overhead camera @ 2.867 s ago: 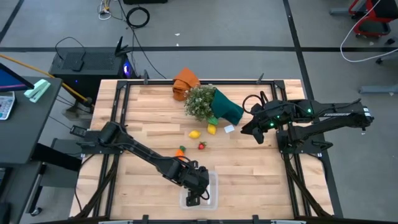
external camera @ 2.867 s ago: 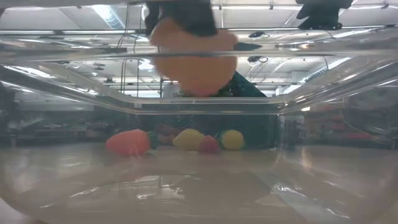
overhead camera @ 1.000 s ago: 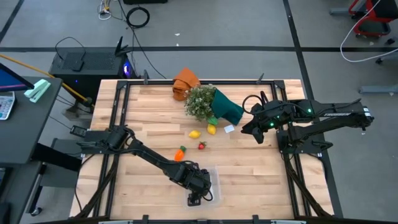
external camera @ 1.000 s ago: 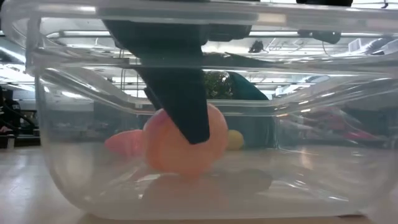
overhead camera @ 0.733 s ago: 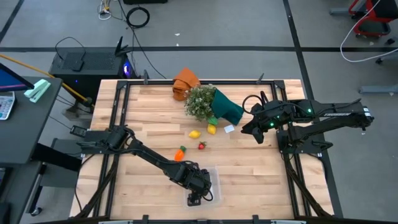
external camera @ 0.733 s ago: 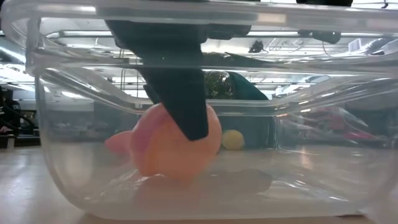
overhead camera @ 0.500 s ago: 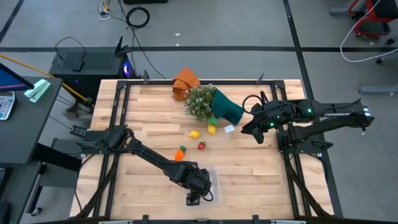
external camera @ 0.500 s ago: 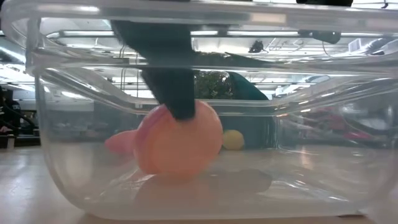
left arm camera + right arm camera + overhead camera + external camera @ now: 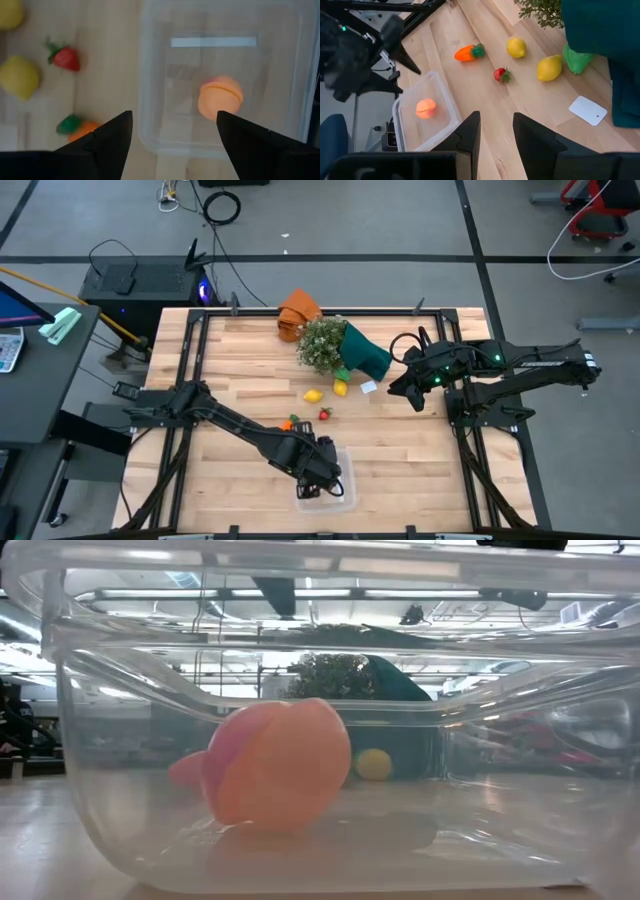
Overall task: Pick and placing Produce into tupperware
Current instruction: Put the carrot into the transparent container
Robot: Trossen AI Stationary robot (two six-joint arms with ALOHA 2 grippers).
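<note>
Now the left tool (image 9: pixel 312 472) is hanging over the tupperware (image 9: pixel 340 490) near the front edge of the worktop (image 9: pixel 240 380), its two dark fingers (image 9: pixel 107 137) standing wide apart with nothing between them. Below it the peach (image 9: pixel 278 777) is lying on the floor of the clear container, touching neither finger. Out past the container's rim the carrot (image 9: pixel 468 52) is lying closest, then the red berry (image 9: pixel 502 75), then the two lemons (image 9: pixel 516 47) nearer the bushy plant (image 9: pixel 322 343) in its teal wrap (image 9: pixel 365 352), with an orange cloth (image 9: pixel 296 310) beyond that. Off to the side, well apart from the produce, the right tool (image 9: pixel 412 395) is waiting above the worktop's far right, its fingers (image 9: pixel 465 137) sitting narrow and empty. These toy pieces are looking light and smooth-skinned, so I am guessing they will roll or skid if nudged; the carrot seems best taken across its thick orange middle rather than the leafy top, and the round lemons across their widest part. The thin clear container is likely sliding easily if bumped.
</note>
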